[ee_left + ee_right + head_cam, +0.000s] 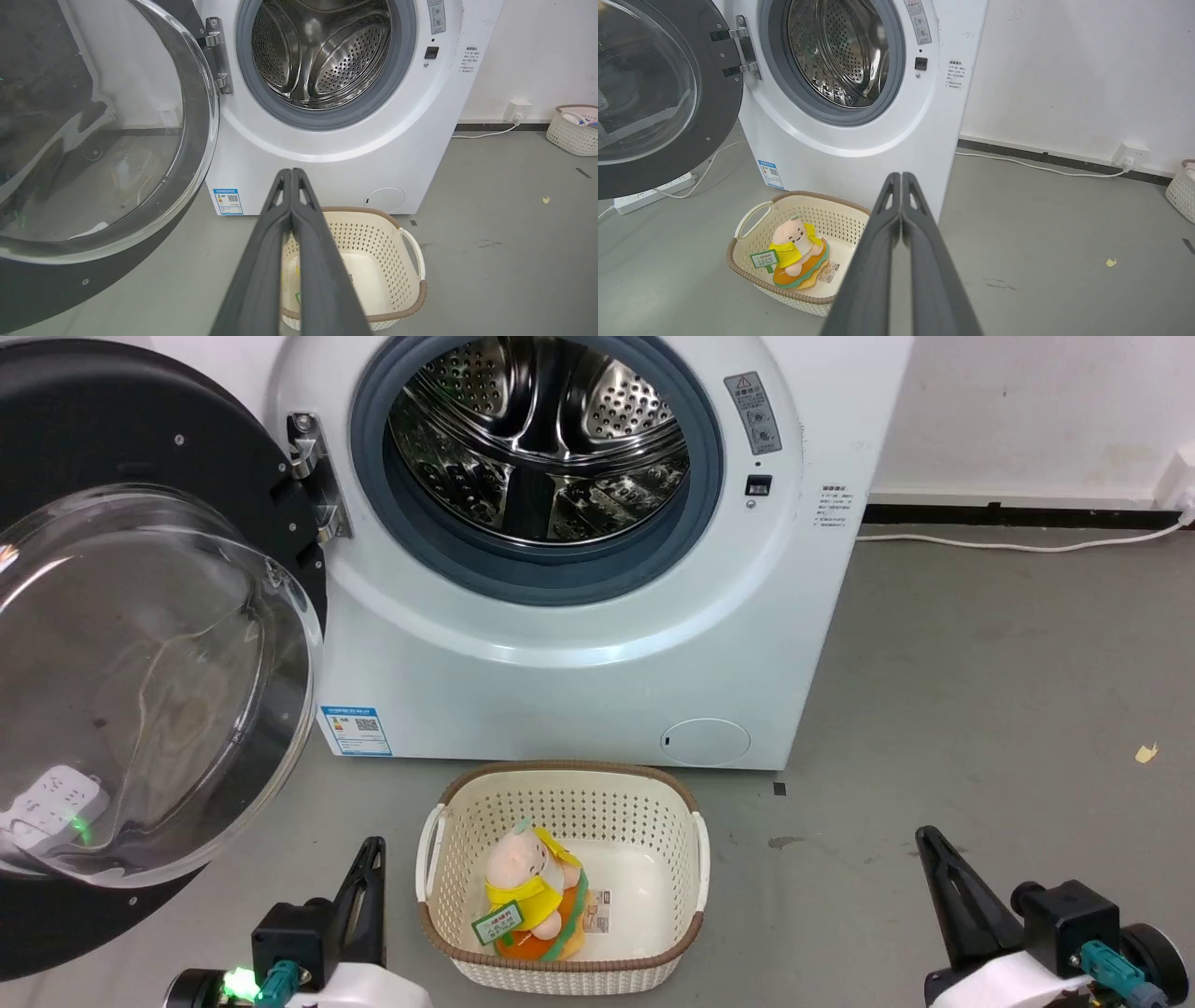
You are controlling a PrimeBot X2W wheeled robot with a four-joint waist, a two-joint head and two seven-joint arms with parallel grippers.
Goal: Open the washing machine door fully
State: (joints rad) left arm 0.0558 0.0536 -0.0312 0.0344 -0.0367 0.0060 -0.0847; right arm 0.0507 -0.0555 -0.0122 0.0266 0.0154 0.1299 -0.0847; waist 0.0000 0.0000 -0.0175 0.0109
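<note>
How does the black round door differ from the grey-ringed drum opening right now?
The glossy black round washing machine door stands swung out on its hinge to the robot's left; the grey rubber-ringed steel drum opening sits fixed in the white washing machine. The door bulges with a clear glass bowl; the drum opening recedes into perforated steel. Both are round.

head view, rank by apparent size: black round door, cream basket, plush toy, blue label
1. glossy black round door with clear glass bowl, partly cropped
2. cream perforated basket
3. pink-and-yellow plush toy
4. blue label
</note>
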